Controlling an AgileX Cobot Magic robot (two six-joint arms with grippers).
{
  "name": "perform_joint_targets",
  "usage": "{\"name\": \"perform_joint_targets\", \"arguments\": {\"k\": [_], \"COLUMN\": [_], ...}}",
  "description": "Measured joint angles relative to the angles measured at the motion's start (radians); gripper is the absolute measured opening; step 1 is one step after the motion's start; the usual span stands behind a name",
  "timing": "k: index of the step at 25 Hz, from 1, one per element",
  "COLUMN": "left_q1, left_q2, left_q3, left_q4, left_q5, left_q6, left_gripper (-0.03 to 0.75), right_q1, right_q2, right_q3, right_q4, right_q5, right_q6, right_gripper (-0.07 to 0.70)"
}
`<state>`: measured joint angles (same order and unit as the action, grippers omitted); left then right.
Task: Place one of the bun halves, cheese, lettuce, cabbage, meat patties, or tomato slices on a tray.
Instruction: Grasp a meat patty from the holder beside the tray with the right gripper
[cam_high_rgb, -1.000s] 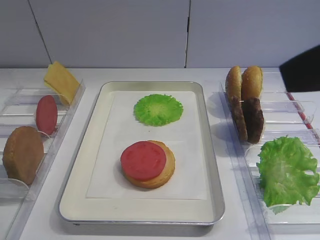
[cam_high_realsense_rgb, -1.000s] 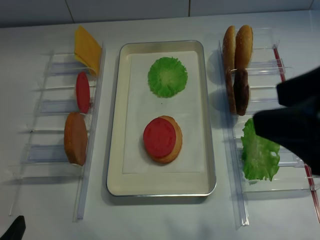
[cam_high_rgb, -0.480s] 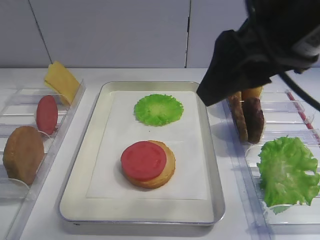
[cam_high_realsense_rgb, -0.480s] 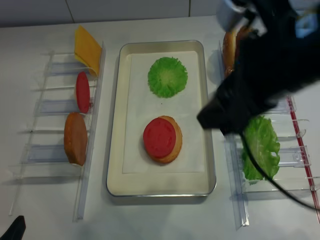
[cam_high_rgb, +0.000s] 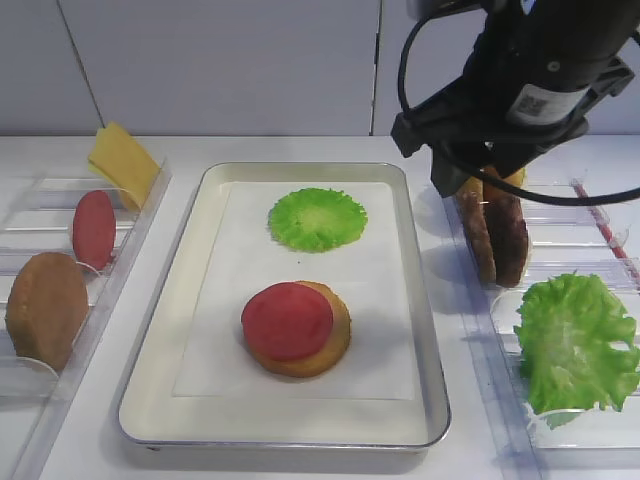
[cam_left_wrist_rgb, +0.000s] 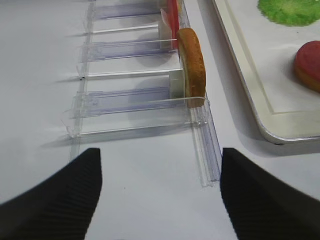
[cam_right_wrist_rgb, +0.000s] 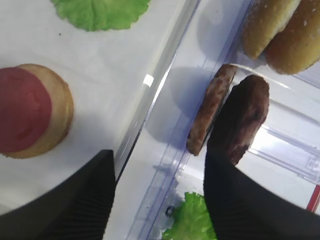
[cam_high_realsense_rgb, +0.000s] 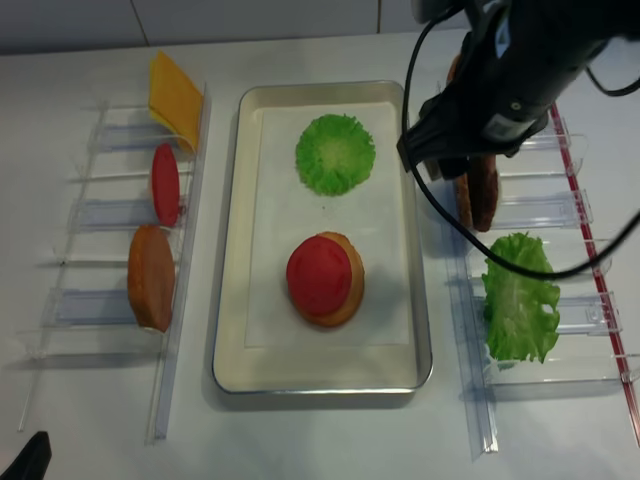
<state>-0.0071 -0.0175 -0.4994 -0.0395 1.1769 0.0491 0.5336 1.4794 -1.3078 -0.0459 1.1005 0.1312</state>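
Note:
Two dark-brown meat patties (cam_right_wrist_rgb: 240, 117) stand on edge in the right rack, in front of two bun halves (cam_right_wrist_rgb: 267, 22). My right gripper (cam_right_wrist_rgb: 160, 200) hangs open just above and short of the patties and holds nothing; its right finger (cam_right_wrist_rgb: 245, 200) overlaps the darker patty. The silver tray (cam_high_rgb: 425, 340) holds a round green cabbage piece (cam_high_rgb: 317, 218) and a bun half (cam_high_rgb: 330, 345) topped with a tomato slice (cam_high_rgb: 287, 320). Lettuce (cam_high_rgb: 572, 340) lies in the right rack. My left gripper (cam_left_wrist_rgb: 160, 195) is open over bare table.
The left clear rack (cam_high_realsense_rgb: 110, 215) carries a cheese slice (cam_high_realsense_rgb: 175, 98), a tomato slice (cam_high_realsense_rgb: 165, 184) and a bun half (cam_high_realsense_rgb: 151, 276), all on edge. My right arm (cam_high_rgb: 520, 90) hides most of the right rack's bun halves from the front view. The tray rim (cam_right_wrist_rgb: 150, 100) lies left of the patties.
My right arm has swung in from the right edge and now hangs over the patties in the right rack. The food and the left gripper have not moved.

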Motion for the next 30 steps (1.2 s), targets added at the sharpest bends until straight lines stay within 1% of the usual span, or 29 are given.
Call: {"name": "perform_joint_targets", "arguments": {"k": [3,5,8,11,18,23,26,30], "left_q1": [0.000,0.000,0.000,0.000,0.000,0.000,0.000,0.000], "left_q2": [0.000,0.000,0.000,0.000,0.000,0.000,0.000,0.000], "left_q3": [0.000,0.000,0.000,0.000,0.000,0.000,0.000,0.000], "left_q4": [0.000,0.000,0.000,0.000,0.000,0.000,0.000,0.000], "left_q5": [0.000,0.000,0.000,0.000,0.000,0.000,0.000,0.000], "left_q6": [0.000,0.000,0.000,0.000,0.000,0.000,0.000,0.000], "left_gripper": [0.473,0.473,0.473,0.473,0.473,0.473,0.473,0.473], "right_q1": [0.000,0.000,0.000,0.000,0.000,0.000,0.000,0.000], "right_q2": [0.036,0.059,0.094,0.123,0.188,0.230,0.243,0.252], "right_q3": [-0.002,-0.002,-0.002,-0.002,-0.002,-0.005,-0.005,-0.005], "right_q4": [-0.042,-0.083,-0.142,-0.167,-0.206,-0.212,-0.212,-0.235], "right_q5": [-0.040,-0.052,-0.056,-0.059,-0.074,-0.085,-0.099,-0.103], "right_q6": [0.013,0.062,0.120,0.163,0.201,0.232,0.273,0.336], "right_gripper": [0.413,0.409,0.440,0.477,0.487,0.486,0.468,0.414]}}
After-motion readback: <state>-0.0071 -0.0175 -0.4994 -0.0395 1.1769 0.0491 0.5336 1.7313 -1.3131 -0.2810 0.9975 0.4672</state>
